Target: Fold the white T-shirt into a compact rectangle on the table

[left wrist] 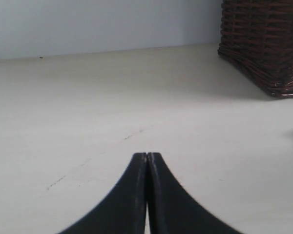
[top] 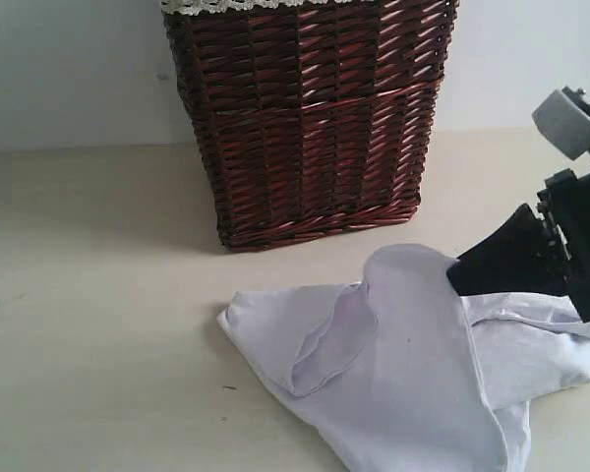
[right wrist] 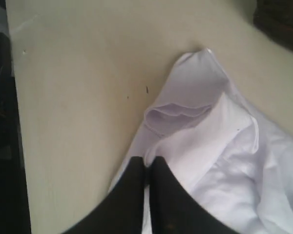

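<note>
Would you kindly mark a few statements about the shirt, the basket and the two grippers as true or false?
1. The white T-shirt is already a neat rectangle. False: it lies crumpled on the table.
2. The left gripper is shut, holding nothing. True.
3. The shirt sits inside the wicker basket. False: it lies outside it, on the table.
4. The right gripper is shut on shirt fabric. True.

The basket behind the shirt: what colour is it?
Dark reddish-brown woven basket, white lace trim on top; clearest in the exterior view.
</note>
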`<action>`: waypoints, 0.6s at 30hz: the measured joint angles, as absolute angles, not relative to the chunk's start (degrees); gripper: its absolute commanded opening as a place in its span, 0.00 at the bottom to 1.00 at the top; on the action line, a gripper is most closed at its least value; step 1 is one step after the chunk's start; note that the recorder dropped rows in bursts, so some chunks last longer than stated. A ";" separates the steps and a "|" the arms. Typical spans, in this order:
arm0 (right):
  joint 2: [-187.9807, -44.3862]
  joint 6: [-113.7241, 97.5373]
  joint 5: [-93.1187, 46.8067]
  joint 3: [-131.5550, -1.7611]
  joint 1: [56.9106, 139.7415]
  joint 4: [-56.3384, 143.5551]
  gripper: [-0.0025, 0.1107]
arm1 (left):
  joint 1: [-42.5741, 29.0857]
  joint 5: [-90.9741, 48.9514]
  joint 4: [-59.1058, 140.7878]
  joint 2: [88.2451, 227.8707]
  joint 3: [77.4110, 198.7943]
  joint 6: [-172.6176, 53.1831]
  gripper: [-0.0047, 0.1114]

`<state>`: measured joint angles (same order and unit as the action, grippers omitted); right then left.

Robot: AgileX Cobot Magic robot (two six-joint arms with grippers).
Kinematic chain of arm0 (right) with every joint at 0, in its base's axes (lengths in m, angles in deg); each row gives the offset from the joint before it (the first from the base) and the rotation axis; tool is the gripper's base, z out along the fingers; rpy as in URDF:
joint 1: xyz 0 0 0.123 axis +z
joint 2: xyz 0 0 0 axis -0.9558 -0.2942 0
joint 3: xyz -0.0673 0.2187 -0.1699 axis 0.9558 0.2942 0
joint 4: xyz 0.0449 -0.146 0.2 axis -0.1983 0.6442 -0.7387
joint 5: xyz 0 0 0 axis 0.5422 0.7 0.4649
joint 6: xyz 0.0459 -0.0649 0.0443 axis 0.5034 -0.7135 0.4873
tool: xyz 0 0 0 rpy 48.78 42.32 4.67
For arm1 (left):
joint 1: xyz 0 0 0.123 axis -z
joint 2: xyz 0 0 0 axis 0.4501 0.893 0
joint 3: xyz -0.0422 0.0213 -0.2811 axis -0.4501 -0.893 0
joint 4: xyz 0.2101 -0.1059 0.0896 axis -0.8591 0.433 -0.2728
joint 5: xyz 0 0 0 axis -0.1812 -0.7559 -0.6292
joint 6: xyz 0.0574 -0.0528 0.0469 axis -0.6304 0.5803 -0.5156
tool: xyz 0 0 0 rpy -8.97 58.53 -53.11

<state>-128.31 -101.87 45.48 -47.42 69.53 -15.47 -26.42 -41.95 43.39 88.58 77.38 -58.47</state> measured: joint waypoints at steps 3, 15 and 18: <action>-125.74 -102.56 45.85 -47.42 71.91 -15.32 0.02 | -26.42 -41.95 43.39 88.58 77.38 -58.47 0.04; -117.83 -91.39 46.08 -47.42 93.93 -7.10 0.02 | -26.42 -41.95 43.39 88.58 77.38 -58.47 0.04; -115.63 -86.68 46.08 -47.42 98.75 -6.83 0.06 | -26.42 -41.95 43.39 88.58 77.38 -58.47 0.04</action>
<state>-115.63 -86.68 46.08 -47.42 98.75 -6.83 -26.42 -41.95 43.39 88.58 77.38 -58.47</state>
